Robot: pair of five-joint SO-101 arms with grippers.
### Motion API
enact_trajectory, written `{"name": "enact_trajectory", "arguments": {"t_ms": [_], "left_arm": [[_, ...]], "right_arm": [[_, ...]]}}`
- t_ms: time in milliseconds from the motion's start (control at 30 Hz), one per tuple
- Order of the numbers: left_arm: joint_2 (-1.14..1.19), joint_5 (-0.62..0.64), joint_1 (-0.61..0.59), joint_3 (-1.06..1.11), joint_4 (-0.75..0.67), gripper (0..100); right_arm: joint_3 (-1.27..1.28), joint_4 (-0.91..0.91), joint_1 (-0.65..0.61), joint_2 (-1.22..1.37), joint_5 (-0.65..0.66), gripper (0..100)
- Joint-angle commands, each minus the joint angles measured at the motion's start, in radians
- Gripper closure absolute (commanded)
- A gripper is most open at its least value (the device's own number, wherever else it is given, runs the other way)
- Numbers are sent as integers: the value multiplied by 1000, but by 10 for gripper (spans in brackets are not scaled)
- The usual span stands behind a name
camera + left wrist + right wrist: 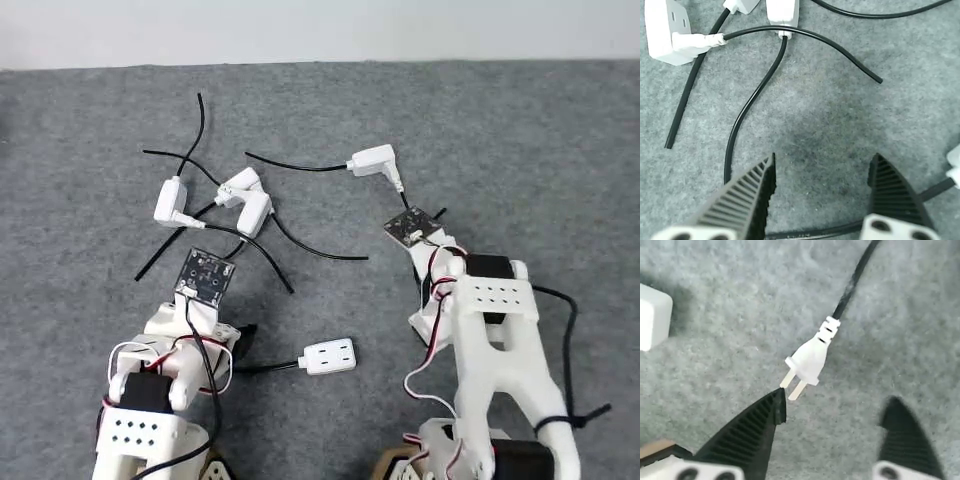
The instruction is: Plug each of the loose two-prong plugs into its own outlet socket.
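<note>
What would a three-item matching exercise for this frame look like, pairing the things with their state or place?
Things:
1. two-prong plug
2. outlet socket
3. left tool

States:
A. open above grey carpet
B. lying flat, slots facing up
C. loose, prongs pointing toward the right tool

Pairs: 1-C, 2-B, 3-A

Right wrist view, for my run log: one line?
right tool: open, empty | white two-prong plug: loose on grey felt mat, prongs by one fingertip
</note>
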Motion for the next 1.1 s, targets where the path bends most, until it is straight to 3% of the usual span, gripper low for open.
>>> {"name": "enact_trajectory", "arguments": {"t_ms": [0, 233, 1067], "left_arm": [[-9, 6, 11, -5, -25, 717], [-9, 6, 11, -5, -23, 717], [-9, 6, 14, -5, -23, 717]], "right_arm": [[-8, -15, -18, -21, 21, 843], [-2, -16, -101, -15, 15, 847], [161, -196, -85, -15, 23, 849]]}}
